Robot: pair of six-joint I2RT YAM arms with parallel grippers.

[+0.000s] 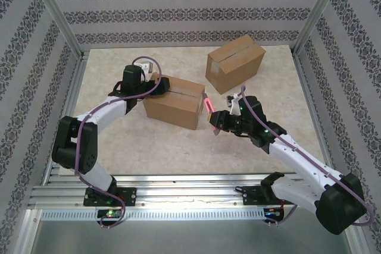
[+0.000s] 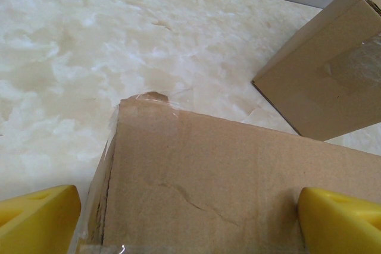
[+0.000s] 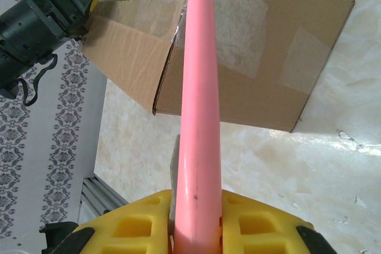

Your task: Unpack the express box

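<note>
We see near box [image 1: 172,100] and far box [image 1: 235,62] closed, contents hidden; left tool [image 2: 188,212] gapes over near box; right tool [image 3: 197,221] grips pink cutter [image 3: 199,87].

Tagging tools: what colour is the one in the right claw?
Pink tool; best in the right wrist view.

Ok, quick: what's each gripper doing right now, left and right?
Left gripper: open, jaws spread over the near cardboard box, holding nothing.
Right gripper: shut on the pink tool.
</note>
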